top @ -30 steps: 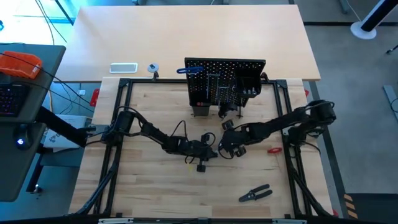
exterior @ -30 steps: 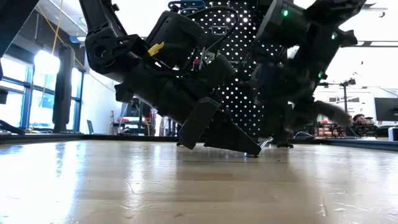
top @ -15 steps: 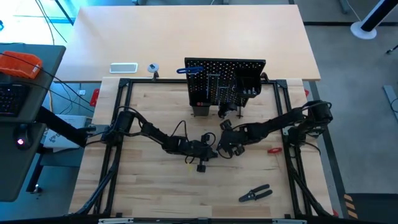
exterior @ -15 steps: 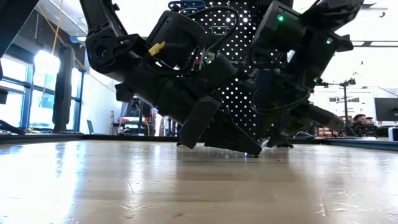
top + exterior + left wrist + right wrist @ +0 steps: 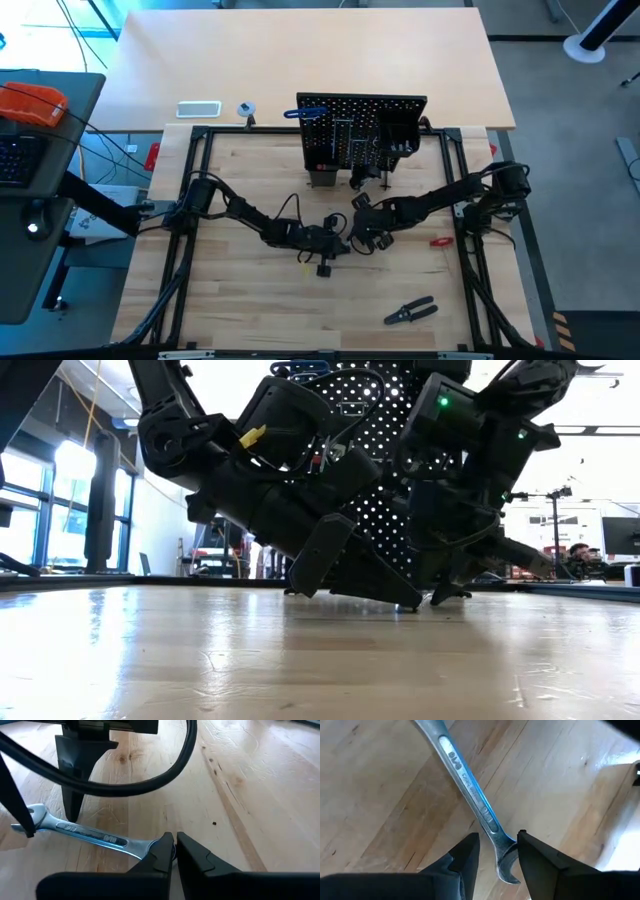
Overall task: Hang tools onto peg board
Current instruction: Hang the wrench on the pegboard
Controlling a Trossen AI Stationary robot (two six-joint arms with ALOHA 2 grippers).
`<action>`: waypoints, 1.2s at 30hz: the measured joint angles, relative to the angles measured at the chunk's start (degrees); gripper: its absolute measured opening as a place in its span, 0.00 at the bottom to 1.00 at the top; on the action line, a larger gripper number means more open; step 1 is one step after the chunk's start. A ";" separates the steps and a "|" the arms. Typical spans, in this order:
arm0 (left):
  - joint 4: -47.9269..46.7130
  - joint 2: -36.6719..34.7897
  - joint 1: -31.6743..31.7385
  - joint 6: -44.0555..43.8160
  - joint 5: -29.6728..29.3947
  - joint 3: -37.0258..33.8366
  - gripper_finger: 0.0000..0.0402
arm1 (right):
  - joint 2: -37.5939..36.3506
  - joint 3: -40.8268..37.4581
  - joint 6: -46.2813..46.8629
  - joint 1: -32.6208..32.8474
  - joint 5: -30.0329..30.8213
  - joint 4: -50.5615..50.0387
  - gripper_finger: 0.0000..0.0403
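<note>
High view shows both arms meeting at the middle of the wooden surface [image 5: 250, 310], just in front of the peg board [image 5: 362, 132], which stands upright at the far edge with several tools already hanging on it. A silver wrench [image 5: 90, 834] lies flat on the boards between them. The left hand [image 5: 174, 851] has its fingers pinched together on one end of the wrench, probably to steady it or tip it up so the other arm can get at it. The right hand [image 5: 496, 851] has its fingers apart, straddling the open-jawed end of the wrench [image 5: 470, 790] without yet clamping it; that stance suits a handover or a cleaner regrasp before hanging. From table height the two hands overlap, so whether the wrench is lifted at all is hard to tell. Black-handled pliers [image 5: 410, 312] and a red tool [image 5: 441, 241] wait on the surface nearer the right arm, well apart from the board.
</note>
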 joint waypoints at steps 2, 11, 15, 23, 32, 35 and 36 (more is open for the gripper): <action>0.00 0.00 0.00 0.00 0.00 0.00 0.03 | 0.12 -0.04 -0.01 0.32 0.06 0.76 0.33; -0.09 0.04 0.00 0.00 0.44 -0.02 0.03 | 0.58 2.67 -2.85 3.91 2.16 1.88 0.33; -0.09 0.04 0.00 0.46 0.44 0.00 0.03 | 0.57 2.69 -2.93 3.80 0.45 0.89 0.33; -0.10 0.04 0.02 0.63 0.46 0.00 0.04 | 1.15 2.81 0.34 2.08 -0.73 -0.81 0.31; -0.09 0.03 -0.03 0.61 0.42 0.00 0.04 | 3.42 3.02 1.36 0.60 -1.66 -2.19 0.22; -0.04 -0.07 -0.11 0.93 0.13 -0.04 0.04 | 3.48 3.02 1.32 0.64 -1.62 -2.98 0.13; -0.18 -0.07 -0.11 0.94 -0.01 -0.11 0.04 | 3.48 2.99 1.28 0.67 -1.59 -3.16 0.10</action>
